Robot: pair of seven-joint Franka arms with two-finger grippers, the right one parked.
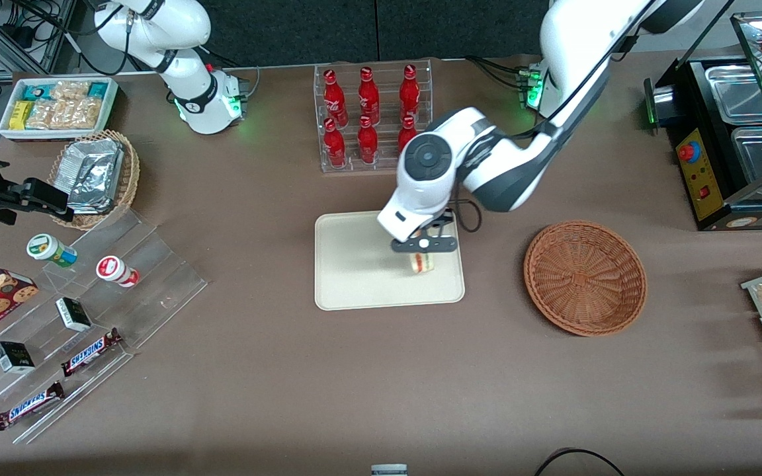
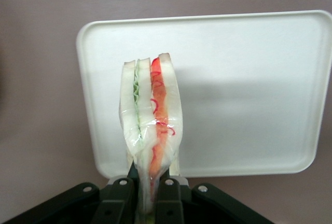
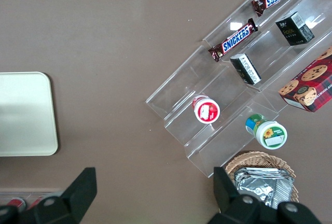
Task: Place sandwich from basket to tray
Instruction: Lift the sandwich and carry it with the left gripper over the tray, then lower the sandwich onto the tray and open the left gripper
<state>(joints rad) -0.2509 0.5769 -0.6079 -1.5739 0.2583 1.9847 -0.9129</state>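
Brown table (image 1: 354, 370), Snickers bars (image 1: 90, 352); end effector (image 1: 423, 254) grasping sandwich (image 2: 150, 125) above tray (image 1: 348, 264).

The end effector (image 2: 150, 195), matt black plastic by its look, pinches the sandwich (image 2: 150, 115) above the tray (image 1: 354, 277); the sandwich's clear wrap is glossy and creased. The cream tray looks smooth and matt, the reddish-brown basket (image 1: 585, 277) coarse woven wicker, the brown table (image 1: 354, 383) dull.
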